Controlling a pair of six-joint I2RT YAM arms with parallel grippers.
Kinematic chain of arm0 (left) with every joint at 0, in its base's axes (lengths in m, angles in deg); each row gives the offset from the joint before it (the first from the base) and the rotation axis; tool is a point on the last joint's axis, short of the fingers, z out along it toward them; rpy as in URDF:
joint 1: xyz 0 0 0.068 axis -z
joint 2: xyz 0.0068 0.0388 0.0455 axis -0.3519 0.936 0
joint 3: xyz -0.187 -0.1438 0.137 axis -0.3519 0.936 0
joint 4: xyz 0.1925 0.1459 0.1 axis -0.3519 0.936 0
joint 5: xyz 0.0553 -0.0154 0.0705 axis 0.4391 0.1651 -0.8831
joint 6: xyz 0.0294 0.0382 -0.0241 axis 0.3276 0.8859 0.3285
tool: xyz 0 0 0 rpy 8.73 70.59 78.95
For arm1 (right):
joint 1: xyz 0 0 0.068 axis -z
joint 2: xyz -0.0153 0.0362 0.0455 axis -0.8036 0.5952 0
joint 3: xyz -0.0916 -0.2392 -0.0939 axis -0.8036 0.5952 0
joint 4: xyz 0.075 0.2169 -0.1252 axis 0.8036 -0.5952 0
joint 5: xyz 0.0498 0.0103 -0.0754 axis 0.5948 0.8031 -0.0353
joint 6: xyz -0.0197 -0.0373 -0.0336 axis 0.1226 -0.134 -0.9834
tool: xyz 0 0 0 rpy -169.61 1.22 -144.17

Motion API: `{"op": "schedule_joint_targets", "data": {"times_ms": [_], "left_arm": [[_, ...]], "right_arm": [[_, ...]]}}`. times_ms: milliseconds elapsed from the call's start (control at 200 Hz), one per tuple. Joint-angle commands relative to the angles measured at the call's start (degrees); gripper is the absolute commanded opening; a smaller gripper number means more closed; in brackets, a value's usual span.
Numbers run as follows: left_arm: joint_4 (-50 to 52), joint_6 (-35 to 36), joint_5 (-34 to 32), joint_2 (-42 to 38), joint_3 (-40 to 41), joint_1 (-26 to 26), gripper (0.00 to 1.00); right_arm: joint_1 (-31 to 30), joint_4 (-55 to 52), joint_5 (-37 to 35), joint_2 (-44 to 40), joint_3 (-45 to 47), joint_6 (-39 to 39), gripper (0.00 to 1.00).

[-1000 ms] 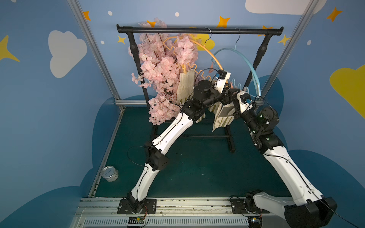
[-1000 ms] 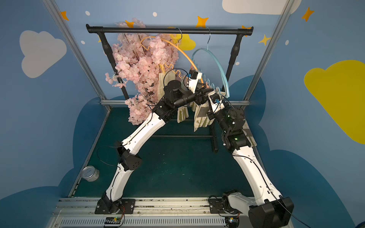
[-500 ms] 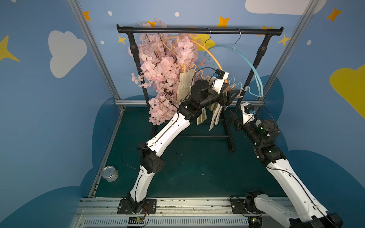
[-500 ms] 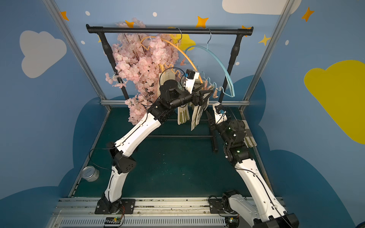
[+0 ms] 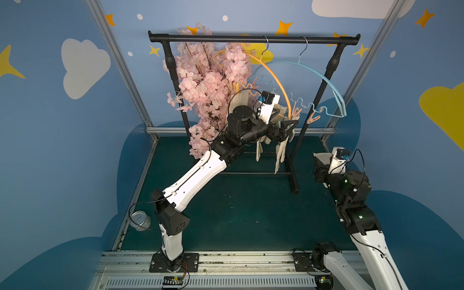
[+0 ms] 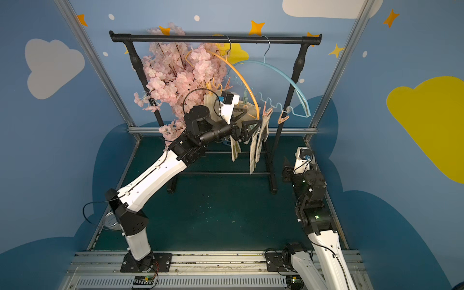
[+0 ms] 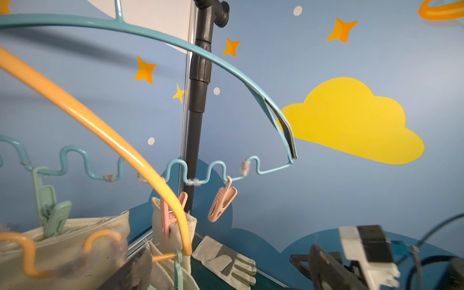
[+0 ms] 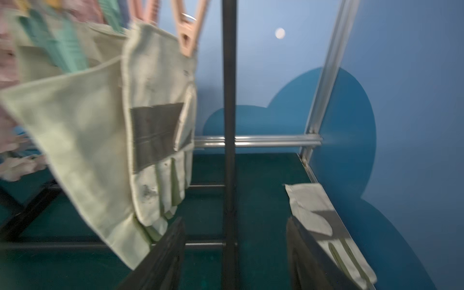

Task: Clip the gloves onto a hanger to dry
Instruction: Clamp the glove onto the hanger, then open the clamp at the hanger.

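Observation:
Several cream gloves hang by their cuffs from the orange hanger (image 5: 276,77) and the blue hanger (image 5: 319,75) in both top views. One glove (image 8: 160,125) with a grey palm patch hangs in a pink clip (image 8: 187,42); its fingers (image 5: 280,155) point down. My left gripper (image 5: 288,123) stands open beside that glove's cuff (image 7: 173,226), holding nothing. My right gripper (image 8: 233,258) is open and empty, low at the right wall (image 5: 319,165), away from the hangers. Another glove (image 7: 226,263) lies flat on the green floor by the right wall (image 8: 324,226).
A black rack (image 5: 253,39) carries both hangers; its right post (image 8: 228,125) stands straight ahead of my right gripper. A pink blossom tree (image 5: 208,88) fills the rack's left side. An empty pink clip (image 7: 222,203) hangs on the blue hanger. A tin can (image 5: 140,221) sits left.
My right arm has pulled down and to the right, away from the hangers, and its jaws have opened. My left gripper has opened wider. The glove now hangs from the pink clip alone.

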Motion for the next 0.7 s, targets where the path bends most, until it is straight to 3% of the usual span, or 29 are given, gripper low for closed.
{"op": "schedule_joint_targets", "data": {"times_ms": [0,130,340,691], "left_arm": [[-2.36,-1.22,-1.35,-4.14,3.75,-0.02,0.96],[-1.48,-2.71,-0.18,-5.7,5.75,0.06,0.9],[-1.2,-4.39,2.8,-2.83,3.92,1.29,0.72],[2.99,-3.07,3.93,6.72,-7.73,4.13,0.66]], "right_arm": [[5.0,-4.19,0.76,2.94,-0.87,7.7,0.61],[9.24,-1.89,6.94,5.39,-2.62,11.0,0.58],[9.36,-3.04,14.39,8.31,-12.61,9.74,0.62],[8.27,-3.04,26.57,5.84,-23.19,6.24,0.69]]}}
